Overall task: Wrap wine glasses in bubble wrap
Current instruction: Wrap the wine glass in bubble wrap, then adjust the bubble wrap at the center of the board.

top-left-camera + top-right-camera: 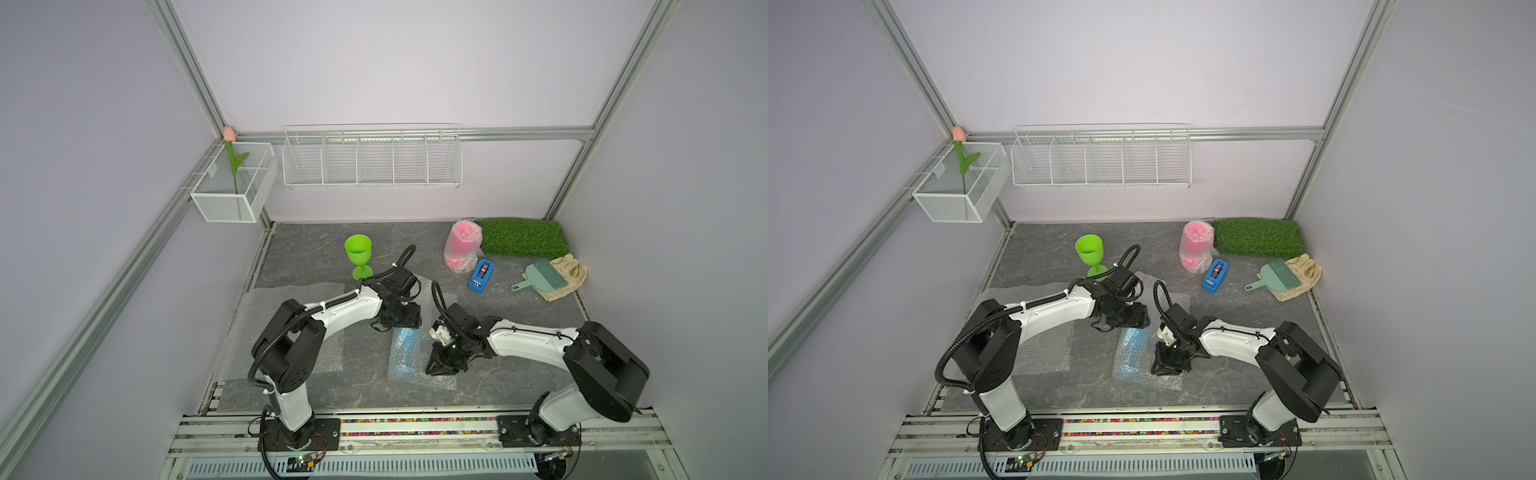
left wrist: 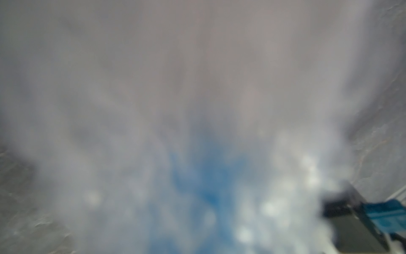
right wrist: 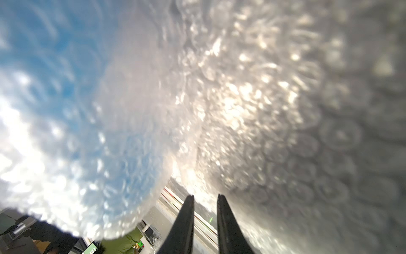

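Note:
A sky blue wine glass [image 1: 405, 349] [image 1: 1133, 347] lies on the table, rolled partway in bubble wrap [image 1: 441, 380] whose loose edge spreads to its right. My left gripper [image 1: 401, 322] hangs over its far end; the left wrist view shows only blurred wrap [image 2: 197, 88] and blue, jaws hidden. My right gripper [image 1: 440, 369] [image 3: 205, 195] sits low beside the glass, fingers a narrow gap apart with nothing between. The lime green glass [image 1: 358, 254] stands bare. A pink glass [image 1: 461, 245] stands wrapped. Another sheet [image 1: 291, 301] lies flat at the left.
A blue tape dispenser [image 1: 481, 276] lies right of centre. The green grass mat [image 1: 521, 237], a teal brush with dustpan [image 1: 540, 277] and a beige cloth [image 1: 571, 274] fill the back right. A wire rack [image 1: 372, 160] and mesh box [image 1: 232, 187] hang on the walls.

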Motion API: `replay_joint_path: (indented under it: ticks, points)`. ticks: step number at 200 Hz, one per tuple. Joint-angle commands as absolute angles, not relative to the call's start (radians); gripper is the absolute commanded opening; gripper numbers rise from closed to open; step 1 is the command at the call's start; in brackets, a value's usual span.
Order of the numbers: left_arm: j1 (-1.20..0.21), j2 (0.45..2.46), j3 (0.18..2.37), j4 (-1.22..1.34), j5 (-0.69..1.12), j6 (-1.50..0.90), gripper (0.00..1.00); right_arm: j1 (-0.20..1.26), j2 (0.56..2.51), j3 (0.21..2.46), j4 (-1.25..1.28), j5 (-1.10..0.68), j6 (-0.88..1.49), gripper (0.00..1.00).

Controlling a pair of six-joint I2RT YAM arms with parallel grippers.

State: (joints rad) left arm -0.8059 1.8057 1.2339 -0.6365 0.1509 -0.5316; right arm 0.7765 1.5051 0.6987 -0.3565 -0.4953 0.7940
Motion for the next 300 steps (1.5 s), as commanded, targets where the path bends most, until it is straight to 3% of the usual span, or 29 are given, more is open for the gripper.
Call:
replay_joint_path:
  ticks: [1, 49, 74, 111, 155, 215, 228, 249, 300]
  points:
    - [-0.847, 1.867, 1.316, -0.815, 0.010, -0.497, 0.48, 0.721, 1.425, 0.660, -0.433, -0.447, 0.771, 0.26]
    - [-0.906, 1.961, 1.439, -0.943, -0.087, -0.520, 0.48, 0.590, 1.310, 0.572, -0.430, -0.433, 0.756, 0.43]
    - [-0.926, 2.004, 1.497, -1.003, -0.133, -0.534, 0.49, 0.578, 1.336, 0.527, -0.368, -0.461, 0.762, 0.56]
    - [-0.946, 2.052, 1.548, -1.069, -0.191, -0.578, 0.50, 0.586, 1.401, 0.455, -0.162, -0.564, 0.824, 0.66]
    - [-0.950, 2.072, 1.558, -1.083, -0.193, -0.603, 0.50, 0.613, 1.468, 0.381, 0.191, -0.670, 0.966, 0.65]
    - [-0.948, 2.101, 1.577, -1.074, -0.173, -0.614, 0.50, 0.624, 1.413, 0.324, 0.386, -0.711, 1.054, 0.46]
    - [-0.948, 2.105, 1.579, -1.074, -0.171, -0.614, 0.50, 0.624, 1.383, 0.307, 0.438, -0.722, 1.078, 0.48]
    - [-0.947, 2.109, 1.582, -1.070, -0.169, -0.612, 0.50, 0.626, 1.332, 0.302, 0.495, -0.726, 1.088, 0.60]
    - [-0.945, 2.114, 1.588, -1.071, -0.162, -0.607, 0.50, 0.626, 1.229, 0.387, 0.240, -0.615, 0.970, 0.61]
